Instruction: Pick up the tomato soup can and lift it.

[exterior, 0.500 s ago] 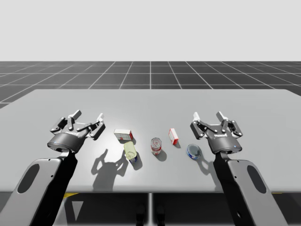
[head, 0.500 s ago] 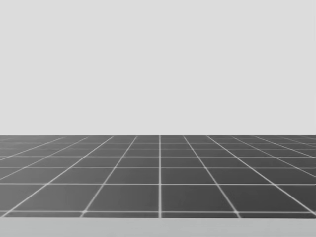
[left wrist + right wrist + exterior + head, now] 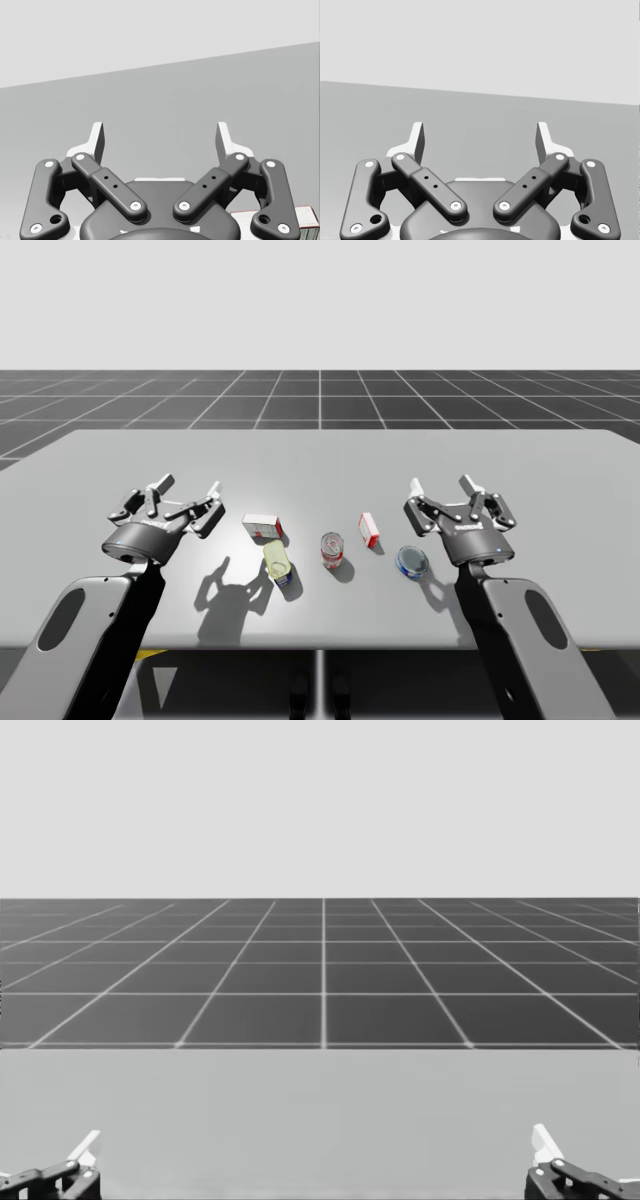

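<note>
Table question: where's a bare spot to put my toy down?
The far half of the table, beyond my left gripper and right gripper, is bare. The near edge in front of the red can is free too. It's crowded between the grippers: white box, yellow can, red can, small red box and blue tin sit close together.

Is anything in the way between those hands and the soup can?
Yes, on both sides. A small red box sits between my right hand and the tomato soup can; a red-and-white box and yellow can sit toward my left hand.
</note>
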Controlling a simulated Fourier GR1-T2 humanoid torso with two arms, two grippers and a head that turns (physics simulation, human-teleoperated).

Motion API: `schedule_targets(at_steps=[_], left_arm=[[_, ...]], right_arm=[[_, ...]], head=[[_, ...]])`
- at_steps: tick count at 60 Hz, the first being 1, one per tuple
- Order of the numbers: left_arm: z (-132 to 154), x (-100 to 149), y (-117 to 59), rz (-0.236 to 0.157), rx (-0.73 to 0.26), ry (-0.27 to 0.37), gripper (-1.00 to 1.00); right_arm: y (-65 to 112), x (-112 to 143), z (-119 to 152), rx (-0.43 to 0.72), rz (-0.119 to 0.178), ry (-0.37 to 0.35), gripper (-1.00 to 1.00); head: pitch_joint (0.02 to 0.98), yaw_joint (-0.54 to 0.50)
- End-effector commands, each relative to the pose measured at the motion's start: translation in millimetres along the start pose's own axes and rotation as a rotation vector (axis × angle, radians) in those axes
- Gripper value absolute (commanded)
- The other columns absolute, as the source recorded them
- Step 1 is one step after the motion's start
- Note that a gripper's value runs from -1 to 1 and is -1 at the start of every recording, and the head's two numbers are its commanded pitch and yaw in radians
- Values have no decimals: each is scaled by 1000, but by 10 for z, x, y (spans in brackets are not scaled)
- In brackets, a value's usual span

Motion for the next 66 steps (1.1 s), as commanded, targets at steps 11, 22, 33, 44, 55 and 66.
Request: schedule_targets(at_steps=[11, 22, 33, 44, 55, 66], left_arm=[[-10, -9, -5, -8, -7, 7, -1000], [-11, -13, -5, -10, -9, 9, -1000], [-12, -10, -10, -10, -10, 9, -1000], [-15, -8, -24, -11, -14, 11, -1000], [-4, -3, -44, -1, -18, 13, -1000], [-3, 1, -48, 20, -38, 18, -1000]], right_arm=[[14, -36, -13, -3, 82, -7, -1000], [13, -30, -6, -6, 82, -6, -1000], [25, -20, -8, -15, 59, 18, -1000], [46, 32, 15, -1, -27, 51, -1000], [175, 238, 286, 56, -54, 48, -1000], [393, 338, 720, 209, -83, 85, -1000]], head=[[559, 5], [694, -37], [808, -61], [850, -65], [835, -39], [837, -35]])
